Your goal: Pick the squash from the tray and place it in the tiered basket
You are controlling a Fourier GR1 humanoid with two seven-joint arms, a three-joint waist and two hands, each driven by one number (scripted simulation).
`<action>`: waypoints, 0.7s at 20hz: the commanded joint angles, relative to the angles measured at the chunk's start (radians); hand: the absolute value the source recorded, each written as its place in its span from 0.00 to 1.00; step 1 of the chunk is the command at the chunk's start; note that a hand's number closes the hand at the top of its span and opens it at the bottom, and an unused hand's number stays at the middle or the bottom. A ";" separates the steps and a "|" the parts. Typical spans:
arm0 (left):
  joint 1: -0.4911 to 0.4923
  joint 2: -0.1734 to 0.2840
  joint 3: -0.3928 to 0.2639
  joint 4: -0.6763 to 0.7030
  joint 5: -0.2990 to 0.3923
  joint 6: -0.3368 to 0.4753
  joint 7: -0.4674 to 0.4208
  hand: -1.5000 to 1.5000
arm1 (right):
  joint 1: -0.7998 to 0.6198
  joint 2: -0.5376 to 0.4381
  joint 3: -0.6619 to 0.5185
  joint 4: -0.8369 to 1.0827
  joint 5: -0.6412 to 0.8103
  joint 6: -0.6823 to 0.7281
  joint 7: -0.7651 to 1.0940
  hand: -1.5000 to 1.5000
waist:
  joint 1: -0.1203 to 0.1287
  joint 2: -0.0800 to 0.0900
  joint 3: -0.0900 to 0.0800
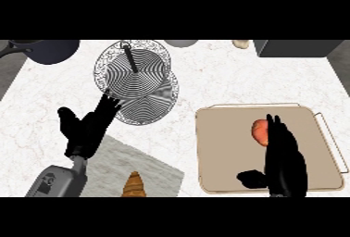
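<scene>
An orange squash (259, 131) lies on the beige tray (226, 152) at the right of the counter. My right hand (284, 157) is over the tray with its fingers straight, their tips beside the squash on its right side and partly covering it. The thumb sticks out to the left near the tray's front edge. The wire tiered basket (137, 81) stands at the back centre-left, seen from above as two overlapping round tiers. My left hand (87, 125) rests open at the left, fingers pointing up toward the basket's lower tier.
A grey cloth (137, 166) with a croissant (134, 186) on it lies at the front left. A dark pan (48, 50) sits at the back left, a bowl (181, 43) at the back centre, and a dark appliance (294, 47) at the back right.
</scene>
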 commanded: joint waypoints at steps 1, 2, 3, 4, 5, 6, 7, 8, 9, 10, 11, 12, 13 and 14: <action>0.026 0.010 0.025 -0.088 -0.012 -0.036 0.029 0.50 | -0.009 0.034 -0.006 0.086 0.036 -0.034 0.007 0.00 | 0.000 -0.003 0.002; 0.014 -0.054 0.002 0.038 -0.070 -0.011 -0.060 0.50 | 0.043 -0.015 -0.036 0.026 0.010 -0.021 -0.023 0.00 | -0.006 -0.002 0.002; 0.026 -0.007 0.046 -0.020 -0.024 -0.061 -0.022 0.50 | 0.025 0.073 0.050 0.067 0.104 -0.069 0.045 0.00 | -0.002 -0.003 0.002; -0.011 -0.021 0.041 -0.080 -0.037 -0.016 0.046 0.50 | 0.018 0.019 -0.021 0.090 0.055 -0.076 -0.017 0.00 | -0.002 -0.003 0.002; -0.050 -0.057 0.050 0.070 -0.053 -0.043 -0.051 0.50 | 0.044 -0.005 -0.037 0.064 0.046 -0.079 -0.032 0.00 | -0.008 -0.002 0.002; 0.029 -0.060 0.020 -0.003 -0.069 -0.036 -0.047 0.50 | 0.020 -0.014 -0.081 0.143 0.019 -0.144 -0.096 0.00 | -0.003 -0.002 0.002; 0.000 -0.023 0.076 -0.016 -0.033 -0.074 0.000 0.50 | 0.061 -0.024 -0.072 0.095 0.029 -0.129 -0.087 0.00 | -0.004 -0.003 0.002; -0.024 -0.027 0.079 0.001 -0.031 -0.088 0.004 0.50 | 0.096 -0.025 -0.063 0.086 0.042 -0.153 -0.091 0.00 | -0.006 -0.003 0.002; -0.021 -0.036 0.075 0.007 -0.061 -0.074 0.009 0.50 | 0.071 -0.005 -0.079 0.144 0.038 -0.195 -0.108 0.00 | -0.005 -0.002 0.002; -0.042 -0.071 0.097 0.120 -0.059 -0.099 -0.087 0.50 | 0.037 0.010 -0.068 0.100 0.067 -0.139 -0.057 0.00 | -0.006 -0.002 0.002; -0.053 -0.069 0.079 0.044 -0.078 -0.082 -0.009 0.50 | 0.042 0.033 -0.054 0.134 0.086 -0.165 -0.053 0.00 | -0.005 -0.002 0.002; 0.010 -0.005 0.109 -0.100 -0.040 -0.084 0.075 0.50 | 0.029 0.007 -0.075 0.151 0.056 -0.147 -0.087 0.00 | 0.001 -0.003 0.002; 0.003 -0.054 0.094 -0.030 -0.069 -0.099 0.029 0.50 | 0.047 0.013 -0.093 0.153 0.041 -0.183 -0.107 0.00 | -0.003 -0.003 0.002; -0.034 -0.063 0.108 0.013 -0.077 -0.100 0.028 0.50 | 0.026 -0.012 -0.117 0.107 0.025 -0.111 -0.096 0.00 | -0.004 -0.003 0.002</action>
